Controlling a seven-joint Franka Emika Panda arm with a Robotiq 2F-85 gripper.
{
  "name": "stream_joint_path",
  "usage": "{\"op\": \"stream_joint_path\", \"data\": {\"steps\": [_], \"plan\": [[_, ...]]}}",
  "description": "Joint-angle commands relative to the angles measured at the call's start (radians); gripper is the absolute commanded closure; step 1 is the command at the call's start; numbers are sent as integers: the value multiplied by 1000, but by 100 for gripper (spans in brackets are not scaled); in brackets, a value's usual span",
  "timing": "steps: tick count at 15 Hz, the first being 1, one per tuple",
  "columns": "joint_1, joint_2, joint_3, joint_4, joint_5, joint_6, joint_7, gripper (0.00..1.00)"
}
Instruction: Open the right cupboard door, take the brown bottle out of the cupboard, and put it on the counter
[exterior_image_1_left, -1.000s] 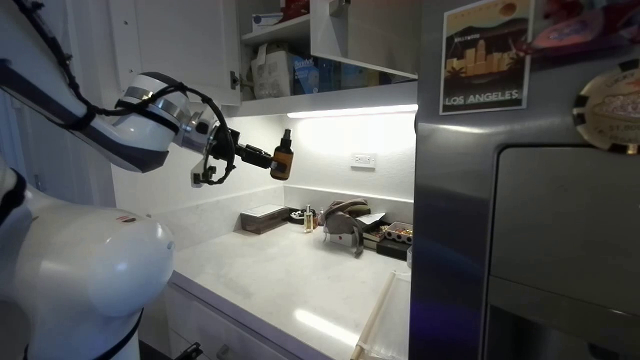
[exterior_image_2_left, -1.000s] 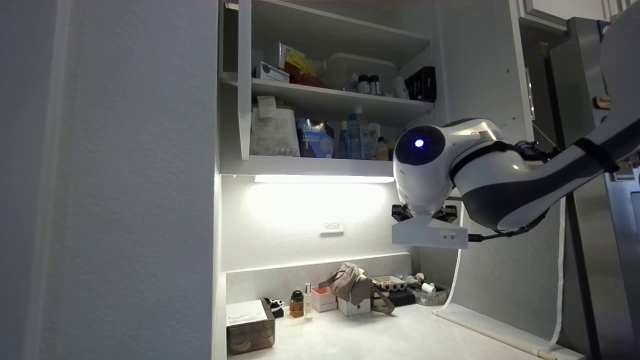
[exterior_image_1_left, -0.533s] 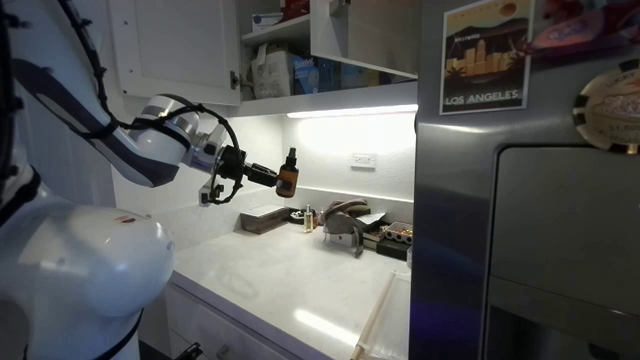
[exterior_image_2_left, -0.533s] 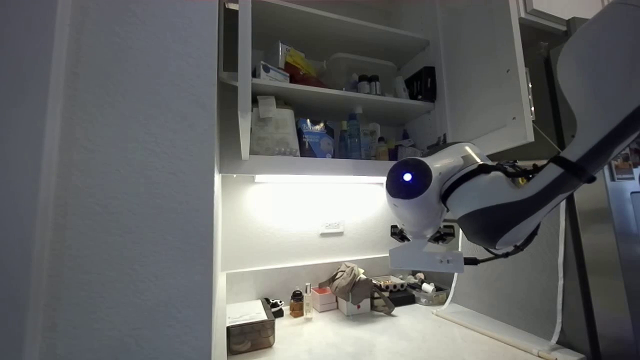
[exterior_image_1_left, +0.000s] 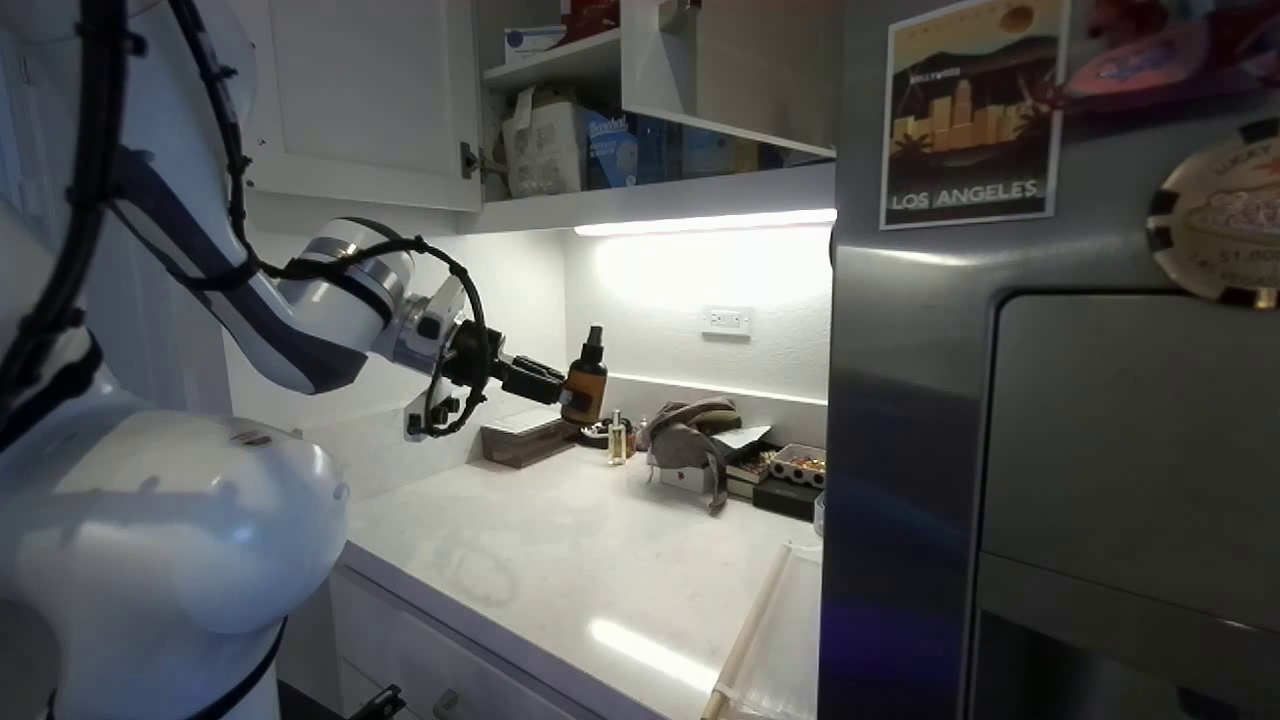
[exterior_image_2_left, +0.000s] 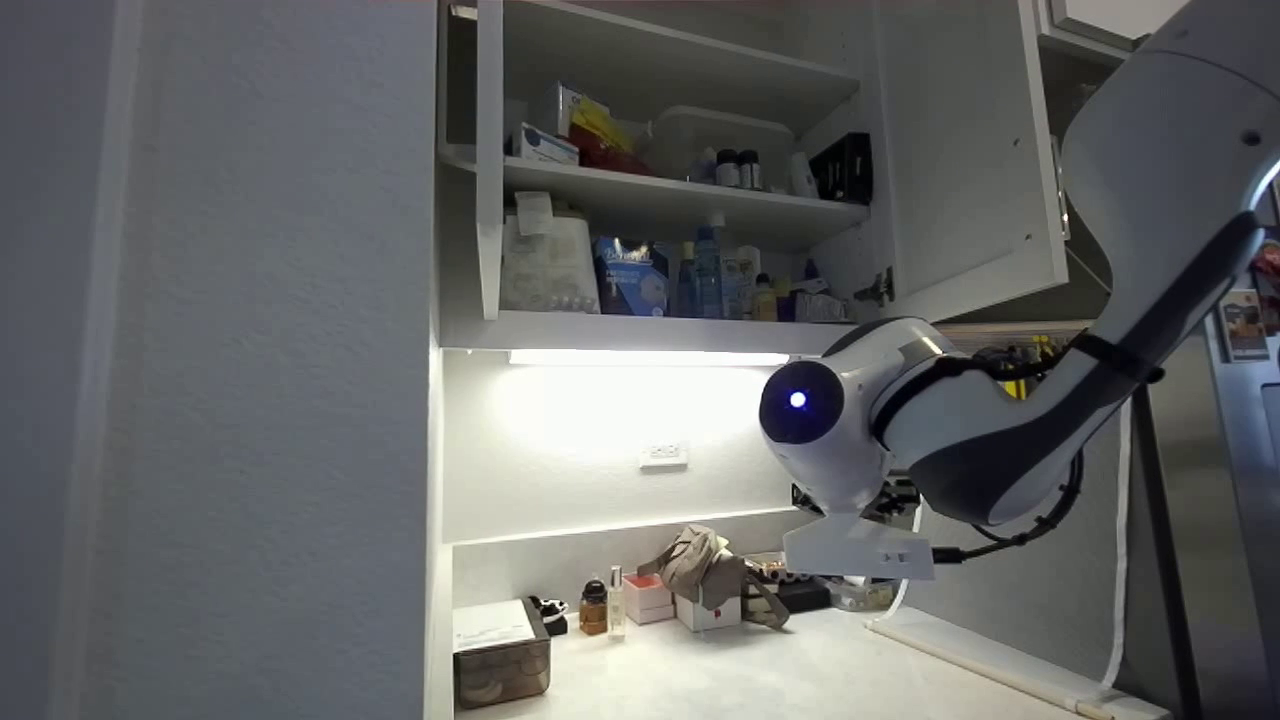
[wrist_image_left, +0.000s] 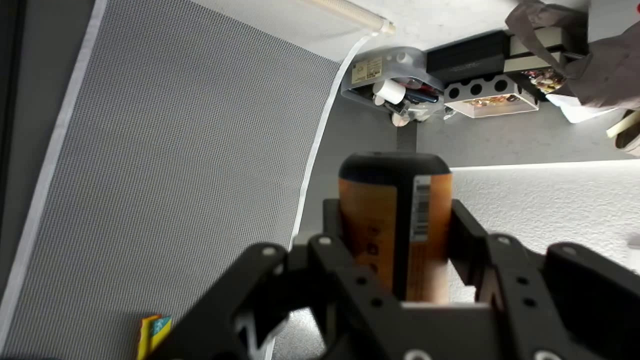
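Higher than the white bench (exterior_image_1_left: 570, 535), lower than the open cupboard (exterior_image_2_left: 640, 332), held the brown bottle (exterior_image_1_left: 586, 387) slightly tilted, clamped between the fingers (wrist_image_left: 466, 240).

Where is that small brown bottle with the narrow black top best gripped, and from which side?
Probably around the broad body of the brown bottle, from the side, as the jaws hold it now. It leans slightly and its body is wider than its neck; a sideways grip leaves the base free for the glossy white counter.
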Motion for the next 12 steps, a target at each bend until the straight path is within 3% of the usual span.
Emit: {"op": "stream_joint_path", "data": {"steps": [1, 6, 7, 12], "plan": [[28, 3, -24, 2, -5, -14, 1, 48], [28, 3, -24, 2, -5, -15, 1, 48], [28, 3, -24, 2, -5, -15, 1, 73], [31, 91, 5, 31, -11, -65, 47, 73]]}}
